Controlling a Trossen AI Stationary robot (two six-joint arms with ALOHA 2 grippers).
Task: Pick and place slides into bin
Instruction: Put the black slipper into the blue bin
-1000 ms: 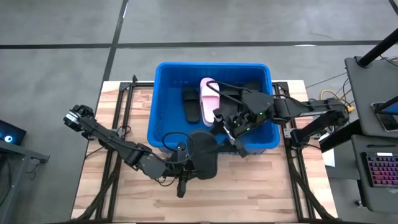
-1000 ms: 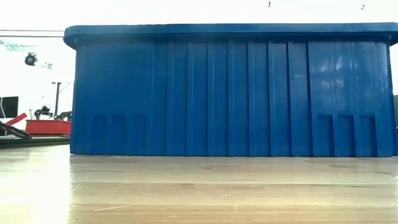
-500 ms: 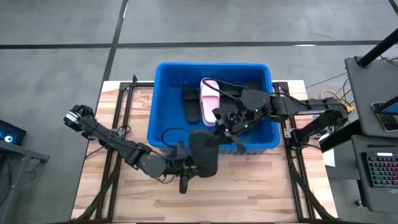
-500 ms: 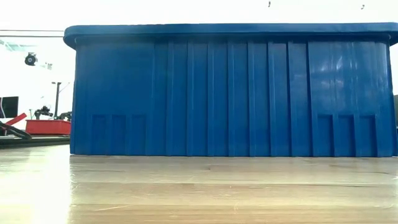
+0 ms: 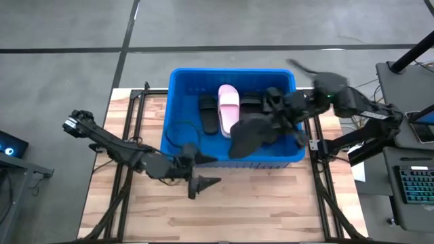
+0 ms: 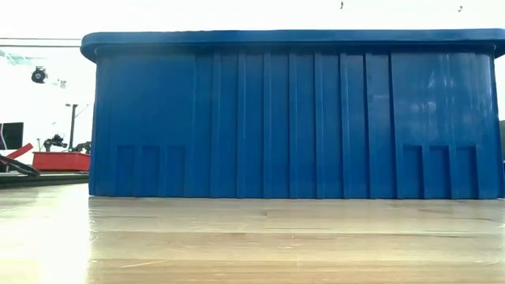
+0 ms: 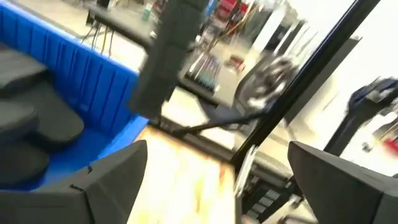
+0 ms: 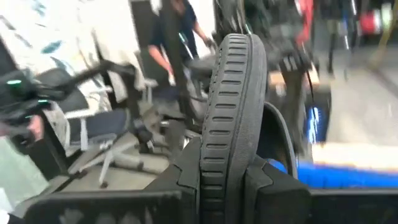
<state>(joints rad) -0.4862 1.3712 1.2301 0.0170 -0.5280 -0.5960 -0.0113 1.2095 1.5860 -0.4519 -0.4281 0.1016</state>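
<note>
The blue bin (image 5: 178,88) stands at the table's far middle; its near wall (image 6: 292,118) fills the low view. Inside it lie a pale pink slide (image 5: 228,108) and black slides (image 5: 207,115). My right gripper (image 5: 279,122) is over the bin's right half, shut on a black slide (image 5: 247,134) that hangs above the bin's inside. My left gripper (image 5: 201,187) is open over the table just in front of the bin's near wall, with nothing between its fingers (image 7: 106,183). My right gripper pinches the black slide between its two fingers, which stand on either side of the ribbed sole edge (image 8: 231,134). The fingers come at it from the table's right, about level. The slide is turned on its edge and lifted clear above the bin.
Bare wooden tabletop (image 5: 271,203) lies in front of the bin, with black frame rails (image 5: 129,176) on both sides. A desk with a keyboard (image 5: 415,184) stands off the right edge. A person (image 8: 180,31) and office chairs show in the room beyond.
The black slide has passed from my left gripper to my right. The right gripper shut on it at the bin's near rim, then carried it up and toward the right, over the bin. The left gripper opened, let go and rose a little.
</note>
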